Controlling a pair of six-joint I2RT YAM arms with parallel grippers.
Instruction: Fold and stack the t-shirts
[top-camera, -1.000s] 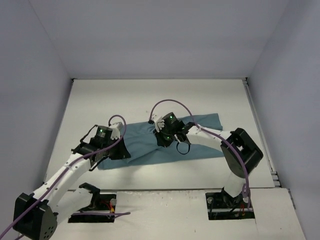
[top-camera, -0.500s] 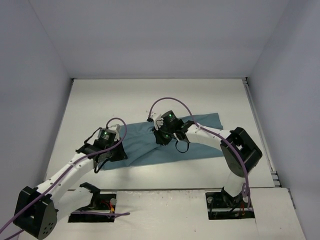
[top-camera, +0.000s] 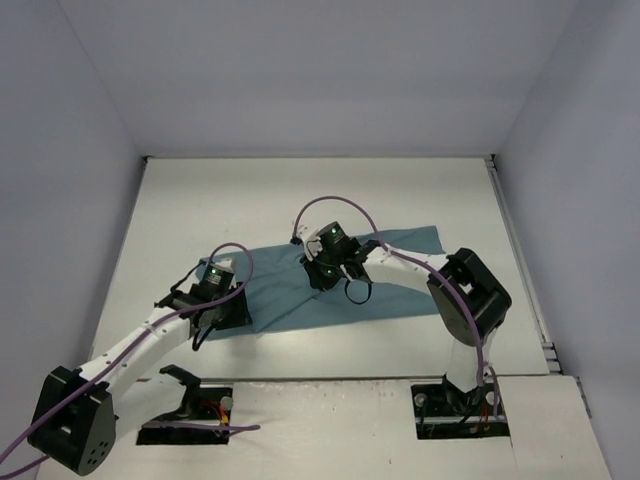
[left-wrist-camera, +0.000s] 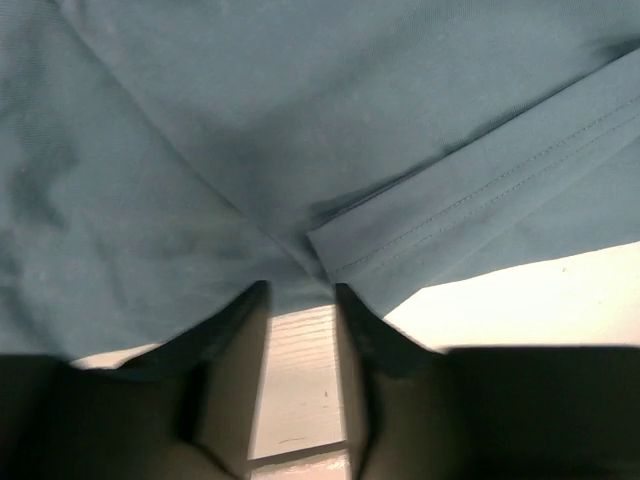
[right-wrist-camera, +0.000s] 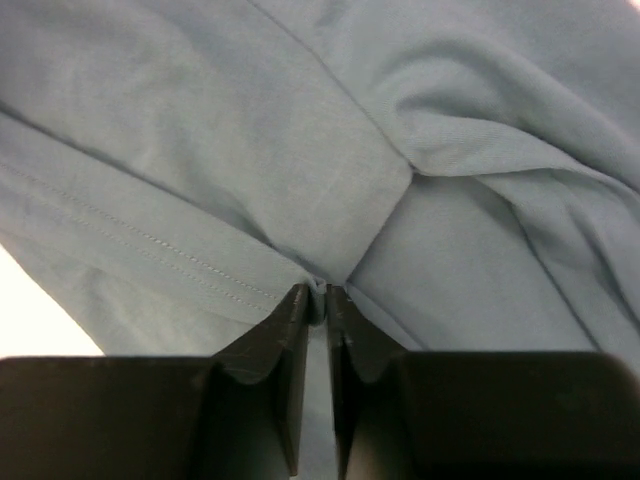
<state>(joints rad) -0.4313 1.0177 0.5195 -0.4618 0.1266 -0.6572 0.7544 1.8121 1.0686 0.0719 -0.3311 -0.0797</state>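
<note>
One teal t-shirt lies partly folded on the white table, running from centre-left up to the right. My left gripper is at the shirt's lower left corner. In the left wrist view its fingers stand apart with bare table between them, and the shirt's edge with a hemmed sleeve lies at the tips. My right gripper is over the shirt's middle. In the right wrist view it is shut, pinching a small fold of the shirt where creases meet.
Grey walls enclose the table on the left, back and right. A purple cable loops above the right wrist. The arm bases sit in cutouts at the near edge. A metal rail runs along the table's right side.
</note>
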